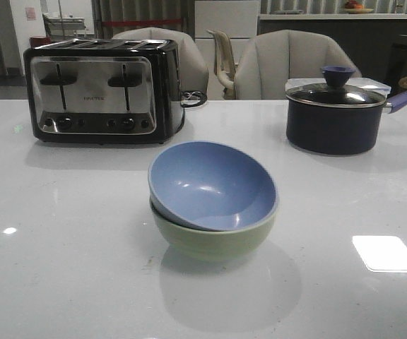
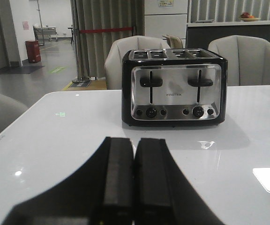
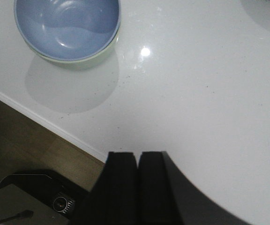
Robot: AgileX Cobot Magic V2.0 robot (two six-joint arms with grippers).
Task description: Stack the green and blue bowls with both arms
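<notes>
**benchbot_88:** ok so from the front camera we're seeing the blue bowl (image 1: 210,185) sitting inside the green bowl (image 1: 214,239), roughly mid-table (image 1: 69,233). Not nested flat though, the blue one is tilted, with its rim riding higher on the side nearer the toaster (image 1: 103,90) and its opening tipped toward the camera. Only the green one touches the tabletop as far as we can tell.

**rigwatcher:** yep, same here. In the right wrist view we look down on the same pair near the table's edge, blue inside with a thin sliver of green rim poking out underneath. The right gripper (image 3: 137,161) is well apart from them, hovering over the edge of the table with floor showing beyond it. Its two fingers are pressed together, nothing between them.

**benchbot_88:** and the left gripper (image 2: 134,147)? We've got it high over the table, pointed at the toaster, which stands well ahead of it. Fingers closed against each other too, holding nothing. No bowls in that view at all.

**rigwatcher:** agreed. Neither arm shows up in the front view. Behind the bowls we also see the dark pot (image 1: 336,116) with its glass lid and purple handle off to the right, well clear of the stack, and the toaster off to the left.
</notes>
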